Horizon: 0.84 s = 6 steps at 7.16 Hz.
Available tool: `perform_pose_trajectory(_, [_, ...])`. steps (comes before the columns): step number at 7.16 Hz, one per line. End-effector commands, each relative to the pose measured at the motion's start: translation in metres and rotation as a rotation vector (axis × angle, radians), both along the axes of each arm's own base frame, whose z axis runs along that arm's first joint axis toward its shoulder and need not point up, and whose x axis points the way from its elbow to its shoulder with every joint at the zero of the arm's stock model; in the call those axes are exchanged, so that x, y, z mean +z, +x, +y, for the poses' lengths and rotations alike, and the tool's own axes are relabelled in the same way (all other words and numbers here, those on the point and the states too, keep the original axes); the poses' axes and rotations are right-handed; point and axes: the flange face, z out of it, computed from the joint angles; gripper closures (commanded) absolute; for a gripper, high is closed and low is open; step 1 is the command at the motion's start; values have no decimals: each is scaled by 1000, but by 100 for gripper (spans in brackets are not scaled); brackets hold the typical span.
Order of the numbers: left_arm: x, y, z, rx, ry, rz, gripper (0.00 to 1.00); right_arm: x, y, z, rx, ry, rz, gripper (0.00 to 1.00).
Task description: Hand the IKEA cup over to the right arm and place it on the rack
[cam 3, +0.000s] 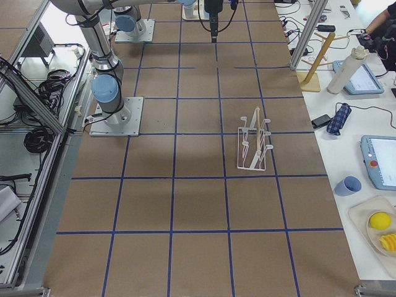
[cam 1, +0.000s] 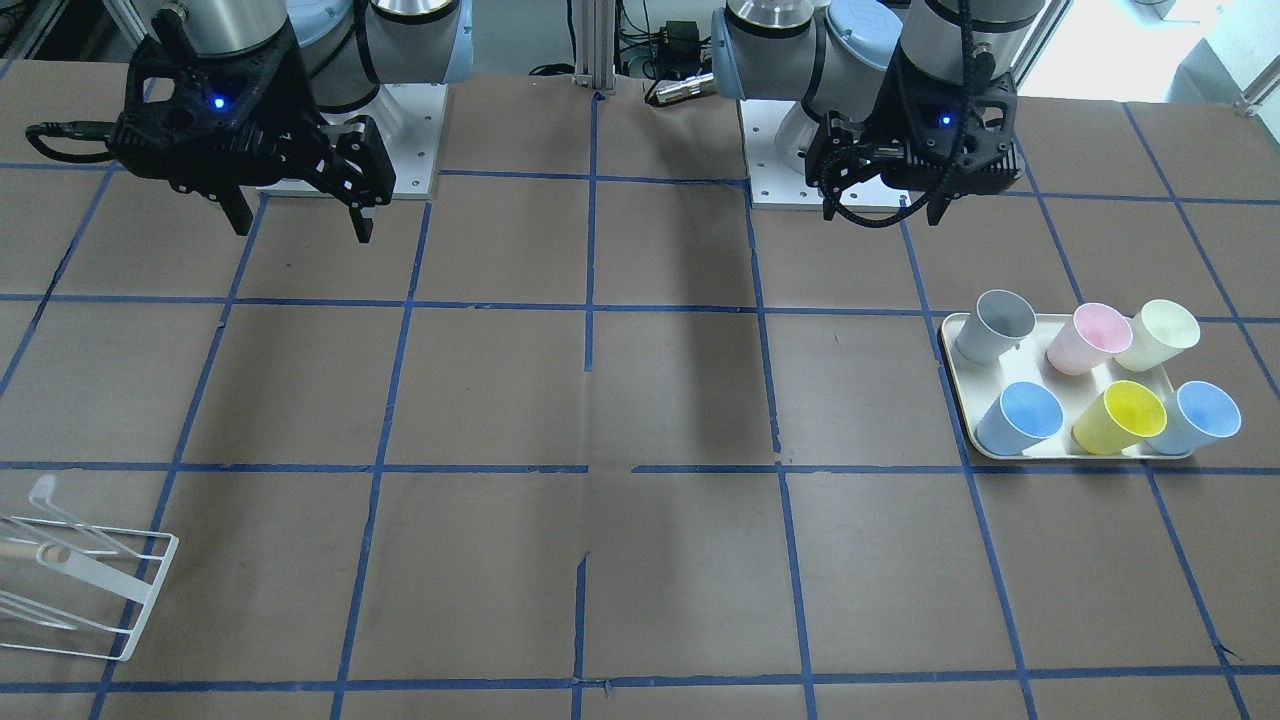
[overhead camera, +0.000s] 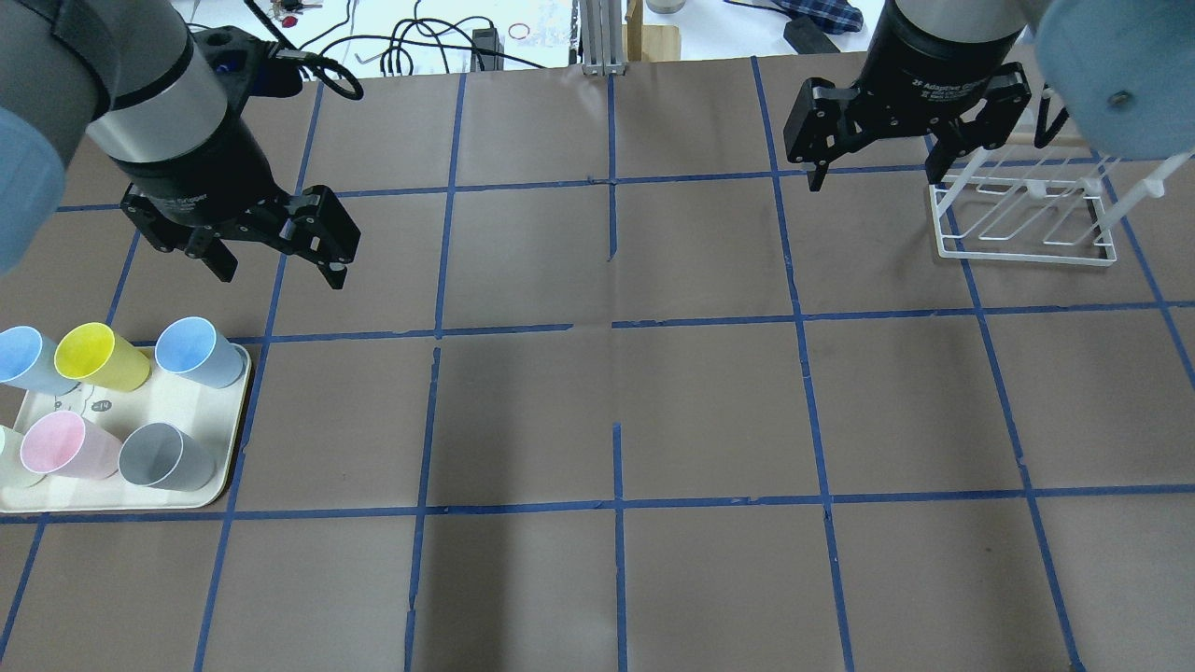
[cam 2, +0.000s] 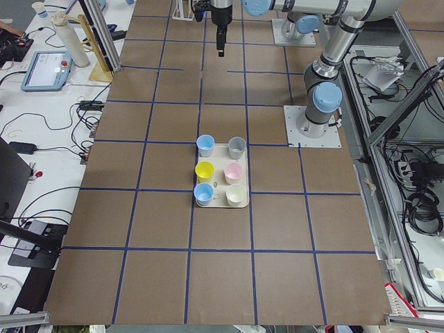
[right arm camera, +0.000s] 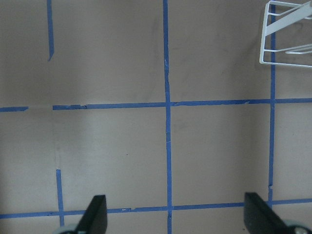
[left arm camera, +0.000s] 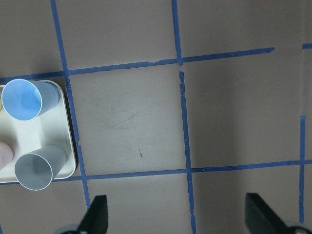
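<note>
Taking the overhead view as your clock face, the table [overhead camera: 616, 411] fills it, brown and crossed by blue tape lines. The right arm [overhead camera: 943, 42] comes in at 1 o'clock. Its pincer [overhead camera: 876, 179] hangs above the table with the fingers spread wide and nothing between them. The left arm [overhead camera: 159, 103] comes in at 10 o'clock, and its pincer [overhead camera: 280, 275] is just as wide apart and just as empty (the wrist view shows only bare table between its tips).

You'll find the tray [overhead camera: 238, 439] at 8 o'clock on the table, with the left pincer at its 1 o'clock. The rack [overhead camera: 1025, 219] stands at 2 o'clock on the table, close by the right pincer, and carries no cup.

All the cups stand on the tray. One blue cup [overhead camera: 201, 353] is at the tray's 1 o'clock corner, the nearest to the left pincer. The other blue cup [overhead camera: 28, 359] is at the 11 o'clock corner. The yellow cup [overhead camera: 98, 357] sits between them. The grey cup [overhead camera: 168, 457] is at 5 o'clock, with the pink cup [overhead camera: 65, 446] at its 9 o'clock.
</note>
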Motion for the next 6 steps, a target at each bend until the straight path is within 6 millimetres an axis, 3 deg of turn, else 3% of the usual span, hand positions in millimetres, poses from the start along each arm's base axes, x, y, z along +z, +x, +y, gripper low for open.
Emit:
perform_pose_trajectory(1, [-2, 0, -2, 5, 4, 0, 0, 0, 0, 0, 0, 1, 0, 0])
perform_pose_trajectory(6, [-12, 2, -5, 2, 7, -1, 0, -1, -6, -2, 0, 2, 5, 0])
